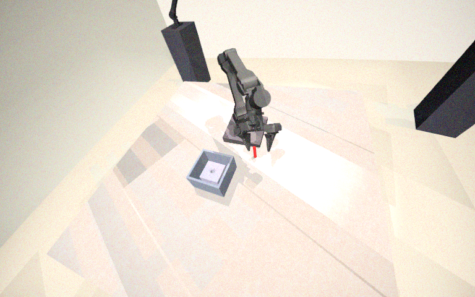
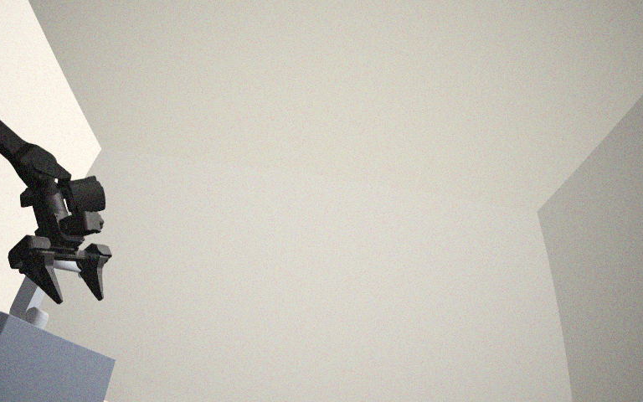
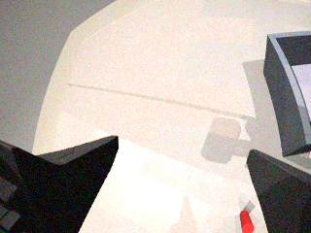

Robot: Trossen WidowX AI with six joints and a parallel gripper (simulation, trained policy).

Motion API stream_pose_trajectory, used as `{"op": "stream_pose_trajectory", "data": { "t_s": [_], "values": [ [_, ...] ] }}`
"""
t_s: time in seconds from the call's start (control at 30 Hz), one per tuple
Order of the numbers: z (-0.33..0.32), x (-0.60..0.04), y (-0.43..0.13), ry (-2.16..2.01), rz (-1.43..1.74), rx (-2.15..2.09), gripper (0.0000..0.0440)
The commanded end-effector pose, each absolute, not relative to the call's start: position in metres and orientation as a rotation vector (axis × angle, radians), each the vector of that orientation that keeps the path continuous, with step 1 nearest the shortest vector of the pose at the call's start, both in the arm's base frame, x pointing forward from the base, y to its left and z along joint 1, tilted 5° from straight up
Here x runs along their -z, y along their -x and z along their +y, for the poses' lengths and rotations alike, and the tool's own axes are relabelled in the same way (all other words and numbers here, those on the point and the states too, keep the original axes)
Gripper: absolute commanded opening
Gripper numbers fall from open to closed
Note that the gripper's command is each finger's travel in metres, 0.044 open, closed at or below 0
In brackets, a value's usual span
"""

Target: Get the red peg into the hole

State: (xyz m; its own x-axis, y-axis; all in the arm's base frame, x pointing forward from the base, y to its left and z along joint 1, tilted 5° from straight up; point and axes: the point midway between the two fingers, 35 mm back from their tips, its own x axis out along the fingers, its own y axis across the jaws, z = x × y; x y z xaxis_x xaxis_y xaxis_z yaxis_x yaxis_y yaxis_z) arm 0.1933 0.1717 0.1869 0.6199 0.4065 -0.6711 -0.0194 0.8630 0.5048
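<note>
The red peg [image 1: 254, 151] [image 3: 247, 221] appears to stand upright on the table, in front of the arm's base. My gripper [image 1: 258, 150] [image 2: 79, 301] [image 3: 187, 150] is open and empty, pointing down above the table near the peg. In the wrist view the peg shows at the bottom edge, close beside the right finger. The open blue-grey box [image 1: 229, 180] [image 3: 284, 102] stands to the left of the peg in the top view. A pale plate [image 1: 208, 177] [image 3: 304, 80] lies in its bottom, with a small dark hole near the middle. The exterior view shows neither peg nor box.
The arm's dark base plate [image 1: 232, 139] lies just behind the peg. Dark tall blocks stand at the back left [image 1: 185, 53] and at the right [image 1: 461, 84]. The exterior view shows a blue-grey block below the gripper, with a light grey fixture [image 2: 37, 316] behind it.
</note>
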Motion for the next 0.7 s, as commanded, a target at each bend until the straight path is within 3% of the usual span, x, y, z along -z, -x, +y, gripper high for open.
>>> {"op": "stream_pose_trajectory", "data": {
  "t_s": [0.0, 0.67],
  "values": [
    [0.161, -0.161, -0.185, -0.522, 0.992, -0.135, 0.0440],
    [0.133, -0.088, -0.155, -0.726, 1.287, 0.357, 0.0440]
  ]
}}
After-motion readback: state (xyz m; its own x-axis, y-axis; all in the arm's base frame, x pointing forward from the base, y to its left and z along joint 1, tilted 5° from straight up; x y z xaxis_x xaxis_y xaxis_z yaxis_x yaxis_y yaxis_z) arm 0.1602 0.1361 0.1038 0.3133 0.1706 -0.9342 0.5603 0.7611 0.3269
